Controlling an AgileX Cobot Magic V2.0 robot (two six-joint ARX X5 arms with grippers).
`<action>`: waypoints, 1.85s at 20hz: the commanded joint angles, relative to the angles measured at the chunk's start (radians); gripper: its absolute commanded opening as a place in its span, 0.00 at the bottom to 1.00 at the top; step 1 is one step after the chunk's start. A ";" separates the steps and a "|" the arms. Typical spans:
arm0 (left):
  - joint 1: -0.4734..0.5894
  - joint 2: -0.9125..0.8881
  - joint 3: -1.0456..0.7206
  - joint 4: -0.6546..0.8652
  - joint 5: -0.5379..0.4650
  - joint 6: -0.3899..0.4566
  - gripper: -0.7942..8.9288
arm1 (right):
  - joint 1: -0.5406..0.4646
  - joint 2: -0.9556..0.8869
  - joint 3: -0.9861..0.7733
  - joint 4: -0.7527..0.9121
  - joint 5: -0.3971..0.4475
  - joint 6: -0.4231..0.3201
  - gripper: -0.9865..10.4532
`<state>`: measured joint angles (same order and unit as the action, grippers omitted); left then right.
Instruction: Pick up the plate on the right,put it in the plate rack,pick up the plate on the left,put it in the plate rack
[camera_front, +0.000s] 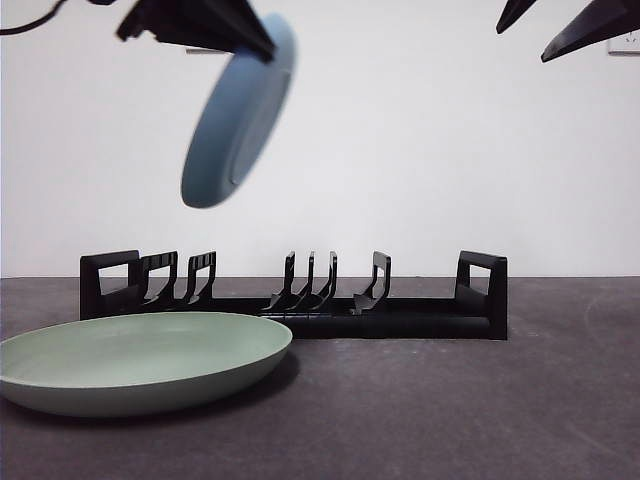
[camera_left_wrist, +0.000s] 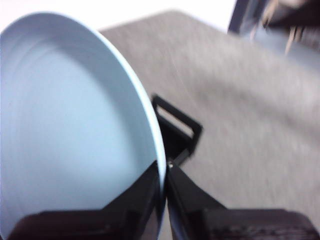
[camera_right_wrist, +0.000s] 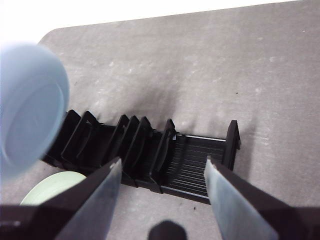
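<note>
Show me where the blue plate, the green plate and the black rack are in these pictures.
blue plate (camera_front: 235, 120), front view: middle of its underside, hanging tilted from the left gripper (camera_left_wrist: 164, 187).
green plate (camera_front: 140, 345), front view: its inner face.
plate rack (camera_front: 480, 290), front view: its end loop handle.

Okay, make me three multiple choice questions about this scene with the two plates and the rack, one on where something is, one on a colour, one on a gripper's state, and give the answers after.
1. Where is the green plate?
A. On the table in front of the plate rack
B. Standing in the rack
C. Held in the air

2. What colour is the plate held by the left gripper?
A. Green
B. Light blue
C. White

3. How is the right gripper?
A. Shut on a plate
B. Open, holding nothing
C. Shut on the rack

Answers: A, it lies flat before the rack; B, the blue plate hangs tilted above the rack; C is wrong, so B, its jaws stand apart with nothing between.
</note>
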<state>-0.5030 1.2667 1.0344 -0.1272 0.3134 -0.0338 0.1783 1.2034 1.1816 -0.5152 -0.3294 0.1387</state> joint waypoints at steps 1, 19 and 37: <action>0.094 0.000 0.003 0.082 0.121 -0.101 0.07 | -0.001 0.003 0.002 0.006 0.003 0.006 0.33; 0.302 0.232 0.003 0.186 0.325 -0.207 0.07 | -0.001 0.008 0.002 0.010 0.022 0.002 0.33; 0.285 0.237 0.003 0.079 0.289 -0.172 0.07 | -0.001 0.009 0.002 0.024 0.022 0.002 0.33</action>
<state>-0.2134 1.4948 1.0412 -0.0559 0.6006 -0.2283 0.1772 1.2053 1.1816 -0.4995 -0.3107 0.1383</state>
